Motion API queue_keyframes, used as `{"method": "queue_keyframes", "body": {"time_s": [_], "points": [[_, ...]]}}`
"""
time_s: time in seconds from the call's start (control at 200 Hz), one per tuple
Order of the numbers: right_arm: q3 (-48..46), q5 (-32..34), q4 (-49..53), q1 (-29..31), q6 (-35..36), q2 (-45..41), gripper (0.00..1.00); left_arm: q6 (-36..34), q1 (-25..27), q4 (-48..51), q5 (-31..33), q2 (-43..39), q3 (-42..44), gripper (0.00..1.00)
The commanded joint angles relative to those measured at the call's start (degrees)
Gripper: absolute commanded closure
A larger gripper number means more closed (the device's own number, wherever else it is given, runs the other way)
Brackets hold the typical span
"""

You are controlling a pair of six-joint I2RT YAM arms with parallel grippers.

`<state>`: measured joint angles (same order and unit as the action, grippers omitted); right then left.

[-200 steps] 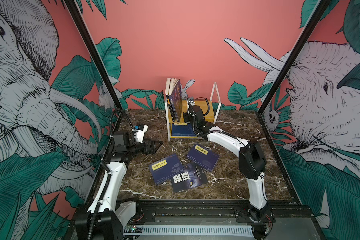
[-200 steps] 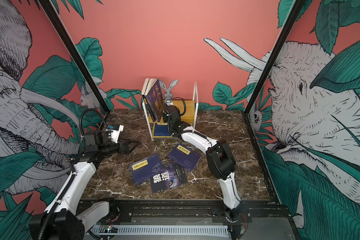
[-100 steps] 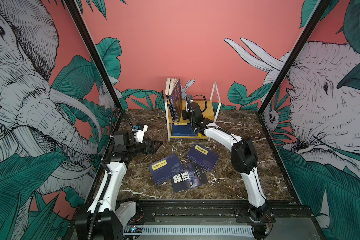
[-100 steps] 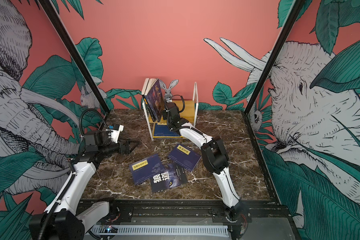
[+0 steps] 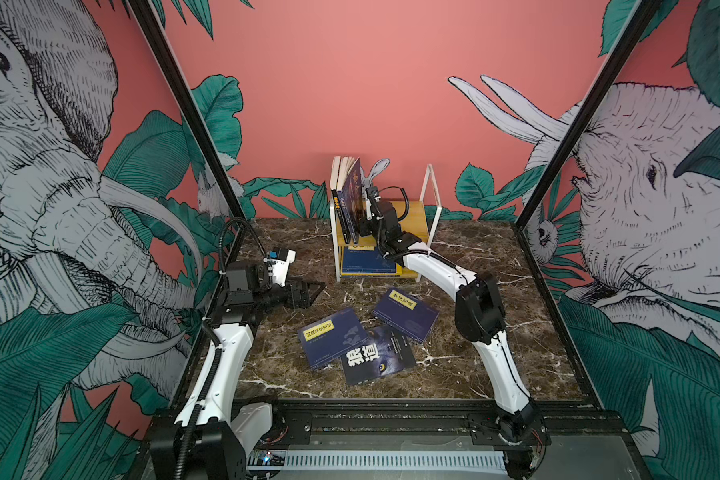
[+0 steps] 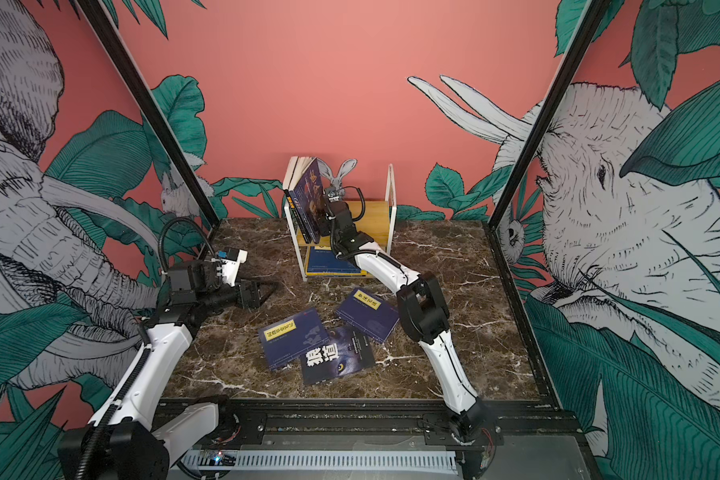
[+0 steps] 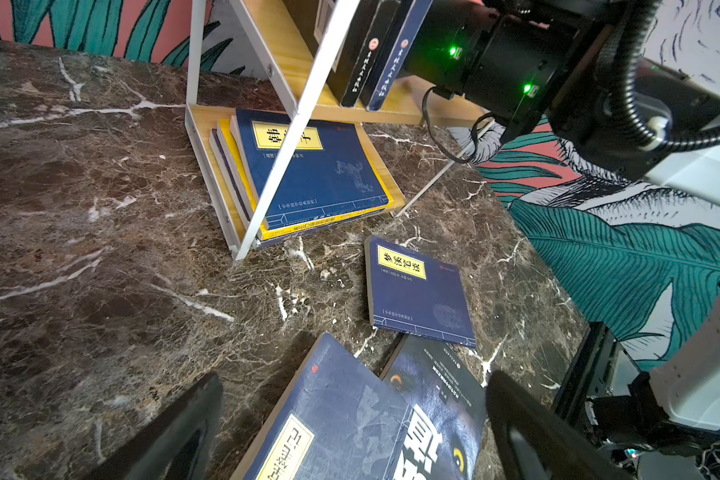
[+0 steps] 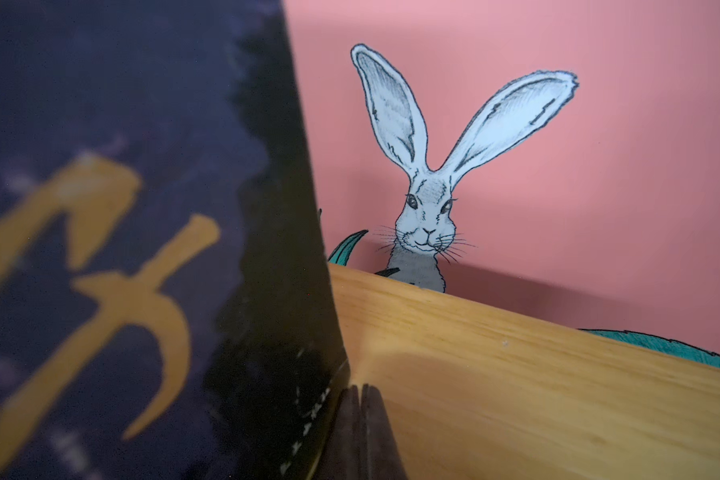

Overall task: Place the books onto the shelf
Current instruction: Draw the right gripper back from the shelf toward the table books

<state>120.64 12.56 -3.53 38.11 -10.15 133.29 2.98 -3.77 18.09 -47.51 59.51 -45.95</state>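
On the marble table (image 5: 474,257), three loose books (image 5: 332,343); left fingers (image 7: 184,428) wide apart, right fingers (image 8: 375,432) together at the shelf (image 5: 416,224).

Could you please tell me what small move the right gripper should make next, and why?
Probably ease the right gripper back off the shelf: its jaws are shut and empty beside the outermost standing book, which rests against its neighbours, and three books wait on the table.
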Motion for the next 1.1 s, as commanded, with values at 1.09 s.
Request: {"method": "queue_keyframes", "body": {"time_s": [1.09], "points": [[-38.83,3.31,-8.24,4.58,4.31,-32.86,0.83,-3.94,0.18,1.86,4.57,-0.18,0.35,0.01]]}}
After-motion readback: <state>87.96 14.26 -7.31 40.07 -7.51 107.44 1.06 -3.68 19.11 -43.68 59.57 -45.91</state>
